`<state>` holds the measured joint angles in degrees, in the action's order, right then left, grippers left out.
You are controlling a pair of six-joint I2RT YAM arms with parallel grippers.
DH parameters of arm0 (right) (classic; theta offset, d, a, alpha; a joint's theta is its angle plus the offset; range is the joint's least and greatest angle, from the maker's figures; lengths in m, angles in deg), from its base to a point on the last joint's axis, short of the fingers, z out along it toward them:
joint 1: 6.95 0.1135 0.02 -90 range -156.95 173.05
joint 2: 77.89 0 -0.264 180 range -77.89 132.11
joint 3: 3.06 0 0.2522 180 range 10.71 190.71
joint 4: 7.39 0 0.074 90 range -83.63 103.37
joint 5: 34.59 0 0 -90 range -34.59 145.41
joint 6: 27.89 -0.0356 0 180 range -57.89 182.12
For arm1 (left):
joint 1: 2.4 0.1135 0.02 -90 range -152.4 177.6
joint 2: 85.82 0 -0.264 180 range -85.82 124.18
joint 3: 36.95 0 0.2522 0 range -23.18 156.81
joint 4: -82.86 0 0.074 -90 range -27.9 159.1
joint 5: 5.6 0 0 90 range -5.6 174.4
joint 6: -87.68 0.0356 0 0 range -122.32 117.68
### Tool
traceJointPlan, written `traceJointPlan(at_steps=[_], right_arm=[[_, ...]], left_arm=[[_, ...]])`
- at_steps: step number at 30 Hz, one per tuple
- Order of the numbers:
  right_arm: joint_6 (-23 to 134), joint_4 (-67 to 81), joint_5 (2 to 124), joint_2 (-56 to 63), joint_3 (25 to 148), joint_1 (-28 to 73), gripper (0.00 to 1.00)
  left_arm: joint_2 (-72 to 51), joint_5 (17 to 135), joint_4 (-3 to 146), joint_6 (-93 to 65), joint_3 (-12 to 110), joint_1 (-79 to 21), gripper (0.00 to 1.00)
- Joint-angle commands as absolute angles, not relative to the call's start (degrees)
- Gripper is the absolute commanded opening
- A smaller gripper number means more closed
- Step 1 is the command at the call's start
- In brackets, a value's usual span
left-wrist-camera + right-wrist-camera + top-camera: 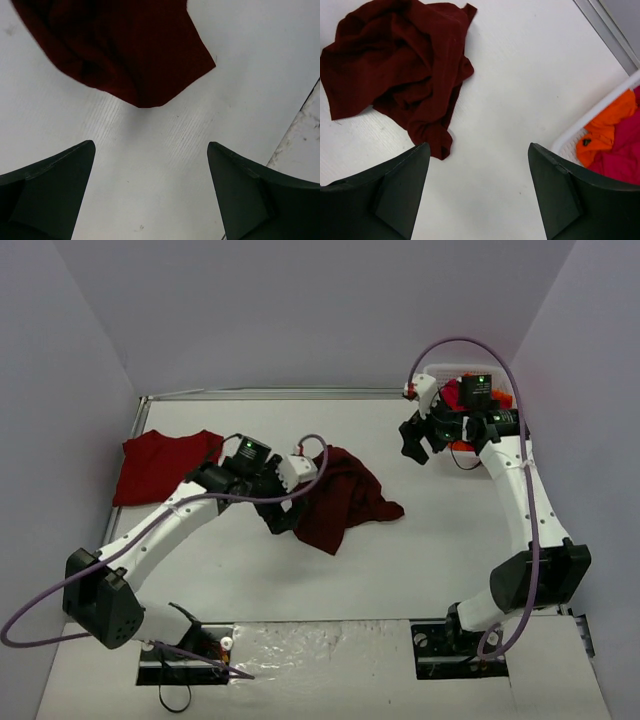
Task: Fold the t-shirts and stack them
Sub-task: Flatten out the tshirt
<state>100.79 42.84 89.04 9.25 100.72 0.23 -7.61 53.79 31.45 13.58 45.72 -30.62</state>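
I read the left gripper [150, 150] and right gripper [479, 150] as jaws apart, gripping nothing. 1 crumpled maroon t-shirt [340, 500] lies mid-table; 1 red t-shirt [160, 465] lies flat at the table's left.

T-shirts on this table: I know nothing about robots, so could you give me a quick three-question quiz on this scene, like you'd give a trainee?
1. True or false: the maroon t-shirt lies neatly folded.
2. Fill in: the orange t-shirt lies inside the white ____.
3. What is the right gripper holding? A) the maroon t-shirt B) the orange t-shirt C) nothing

Key:
1. False; it lies crumpled.
2. basket.
3. C; its jaws stand open with nothing between them.
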Motion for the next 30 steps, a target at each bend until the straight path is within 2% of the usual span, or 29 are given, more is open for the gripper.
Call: traceJointPlan(at_steps=[1,7,13,19,25,30], right_arm=[[98.42,41.19,88.99,7.46,97.9,-2.28,0.75],[95.07,39.16,90.12,9.21,95.61,-8.6,0.74],[95.07,38.28,92.85,9.48,93.15,-11.6,0.74],[95.78,37.66,95.22,9.74,91.31,-13.36,0.74],[96.22,37.05,96.19,11.06,90.6,-14.15,0.74],[96.48,36.79,96.54,12.11,90.42,-14.59,0.74]], left_arm=[[-6.81,66.62,28.23,22.1,45.38,-38.84,0.96],[-0.75,81.75,31.3,26.07,42.12,-54.77,0.98],[3.91,93.42,39.12,26.16,40.36,-60.22,0.96],[8.13,101.44,46.85,24.93,40.89,-60.76,0.94],[11.2,100.58,46.52,23.09,44.13,-60.84,0.94],[11.91,91.45,41.41,18.43,48.7,-61.28,0.94]])
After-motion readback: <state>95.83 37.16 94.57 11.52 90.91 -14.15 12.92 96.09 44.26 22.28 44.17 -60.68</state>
